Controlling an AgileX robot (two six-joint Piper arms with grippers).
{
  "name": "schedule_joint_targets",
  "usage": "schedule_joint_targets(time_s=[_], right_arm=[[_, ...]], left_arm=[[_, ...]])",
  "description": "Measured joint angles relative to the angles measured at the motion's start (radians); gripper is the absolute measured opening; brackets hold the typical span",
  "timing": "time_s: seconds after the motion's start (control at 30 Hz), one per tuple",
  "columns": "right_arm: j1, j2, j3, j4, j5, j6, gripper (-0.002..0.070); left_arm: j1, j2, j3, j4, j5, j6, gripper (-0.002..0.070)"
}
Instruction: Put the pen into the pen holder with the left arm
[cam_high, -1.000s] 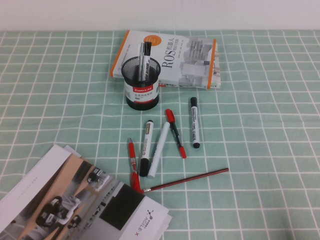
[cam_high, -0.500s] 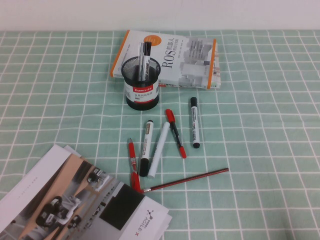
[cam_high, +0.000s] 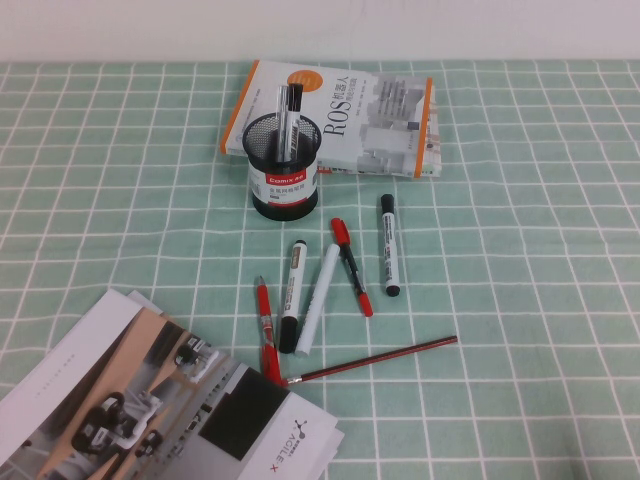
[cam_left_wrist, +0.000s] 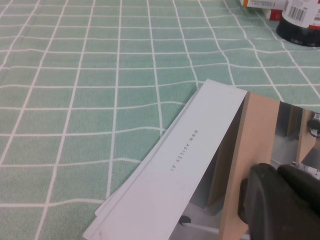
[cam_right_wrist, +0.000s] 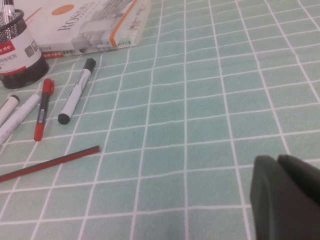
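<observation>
The pen (cam_high: 265, 318), slim and all red, lies flat on the green checked cloth just right of a brochure, its lower end by the pencil's tip. The pen holder (cam_high: 285, 166), a black mesh cup with one dark pen and one whitish pen standing in it, stands farther back in front of a book; its base (cam_left_wrist: 300, 31) shows in the left wrist view. Neither arm appears in the high view. My left gripper (cam_left_wrist: 277, 169) hovers shut and empty over the brochure's near part. My right gripper (cam_right_wrist: 277, 159) hangs shut and empty over bare cloth, well right of the pens.
A brochure (cam_high: 150, 400) covers the near left. The book (cam_high: 335, 118) lies behind the holder. Beside the pen lie a black-and-white marker (cam_high: 292, 295), a white marker (cam_high: 317, 300), a red-capped black pen (cam_high: 352, 267), another marker (cam_high: 389, 258) and a dark-red pencil (cam_high: 375, 360).
</observation>
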Motion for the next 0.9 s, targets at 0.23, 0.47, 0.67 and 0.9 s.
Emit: schedule_joint_targets(time_s=[0.23, 0.47, 0.67, 0.9], right_arm=[[0.000, 0.000, 0.000, 0.000, 0.000, 0.000, -0.0020], [0.000, 0.000, 0.000, 0.000, 0.000, 0.000, -0.0020], [0.000, 0.000, 0.000, 0.000, 0.000, 0.000, -0.0020], [0.000, 0.000, 0.000, 0.000, 0.000, 0.000, -0.0020]], left_arm=[[0.000, 0.000, 0.002, -0.032, -0.050, 0.000, -0.0004], [0.000, 0.000, 0.004, -0.204, -0.322, -0.073, -0.0004], [0.000, 0.000, 0.004, -0.230, -0.422, -0.138, -0.0004], [0.000, 0.093, -0.141, -0.241, -0.193, -0.253, -0.0004]])
